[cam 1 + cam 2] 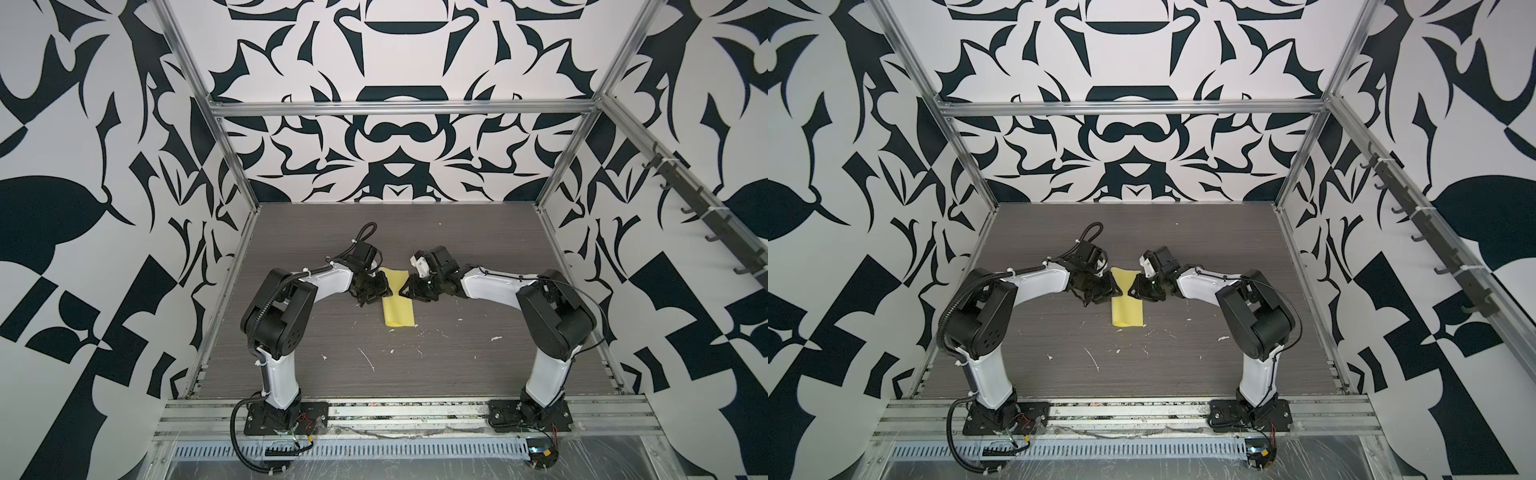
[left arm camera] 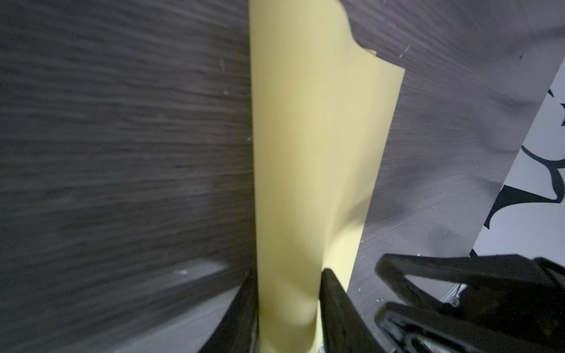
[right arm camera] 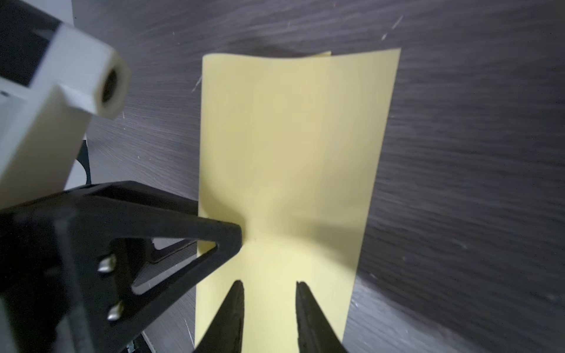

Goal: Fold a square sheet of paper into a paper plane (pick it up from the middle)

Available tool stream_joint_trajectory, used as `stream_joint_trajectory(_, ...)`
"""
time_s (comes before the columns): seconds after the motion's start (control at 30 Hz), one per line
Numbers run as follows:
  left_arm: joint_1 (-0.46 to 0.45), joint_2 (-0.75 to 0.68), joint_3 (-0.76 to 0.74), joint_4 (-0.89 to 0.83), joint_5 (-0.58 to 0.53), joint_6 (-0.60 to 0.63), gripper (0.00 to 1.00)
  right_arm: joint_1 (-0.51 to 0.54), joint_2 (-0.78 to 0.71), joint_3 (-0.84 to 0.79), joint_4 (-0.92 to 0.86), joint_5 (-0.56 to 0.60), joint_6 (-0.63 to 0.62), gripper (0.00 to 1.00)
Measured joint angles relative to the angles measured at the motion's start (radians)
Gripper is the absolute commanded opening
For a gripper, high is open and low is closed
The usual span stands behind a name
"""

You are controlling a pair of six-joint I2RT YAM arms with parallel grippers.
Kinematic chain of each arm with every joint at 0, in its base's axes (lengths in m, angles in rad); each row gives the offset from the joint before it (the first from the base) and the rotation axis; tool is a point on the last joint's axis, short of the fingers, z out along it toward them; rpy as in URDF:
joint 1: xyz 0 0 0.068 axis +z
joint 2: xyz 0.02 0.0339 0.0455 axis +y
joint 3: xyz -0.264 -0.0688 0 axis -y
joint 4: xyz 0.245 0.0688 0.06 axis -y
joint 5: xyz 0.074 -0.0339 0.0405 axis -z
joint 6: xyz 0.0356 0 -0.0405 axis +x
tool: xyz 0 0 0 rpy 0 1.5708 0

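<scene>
The square sheet of paper (image 1: 398,309) (image 1: 1127,309) is yellow and lies loosely folded over into a narrow strip at mid-table, its near end curled. My left gripper (image 1: 380,291) (image 1: 1108,289) comes in from its left side. In the left wrist view the sheet (image 2: 312,152) fills the gap between the left gripper's (image 2: 289,275) fingers, which are partly open. My right gripper (image 1: 405,289) (image 1: 1133,289) is at the strip's right side. In the right wrist view it (image 3: 269,282) hovers over the sheet (image 3: 290,137), jaws narrowly apart. The left finger (image 3: 226,235) dents the paper there.
Small white flecks (image 1: 368,359) dot the dark wood-grain table (image 1: 478,374) nearer the front. Metal frame posts and patterned walls close in the table on three sides. A metal rail (image 1: 374,409) with both arm bases runs along the front.
</scene>
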Motion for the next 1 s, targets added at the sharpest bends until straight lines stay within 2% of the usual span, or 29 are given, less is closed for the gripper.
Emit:
stream_joint_trajectory(0.2,0.000,0.000,0.000,-0.001,-0.006,0.002,0.40,0.001,0.045,0.000,-0.001,-0.007,0.004,0.28)
stream_joint_trajectory(0.43,0.000,-0.018,0.001,-0.039,-0.037,0.003,0.61,0.001,0.059,0.005,-0.002,-0.010,0.006,0.26)
stream_joint_trajectory(0.53,0.000,-0.042,0.001,-0.077,-0.074,0.002,0.67,0.001,0.063,0.010,-0.002,-0.011,0.007,0.25)
stream_joint_trajectory(0.77,-0.024,-0.082,0.024,-0.148,-0.140,0.002,0.67,0.001,0.063,0.011,-0.001,-0.014,0.008,0.25)
stream_joint_trajectory(1.0,-0.069,-0.041,0.126,-0.220,-0.192,0.011,0.63,0.001,0.063,0.011,-0.001,-0.015,0.010,0.25)
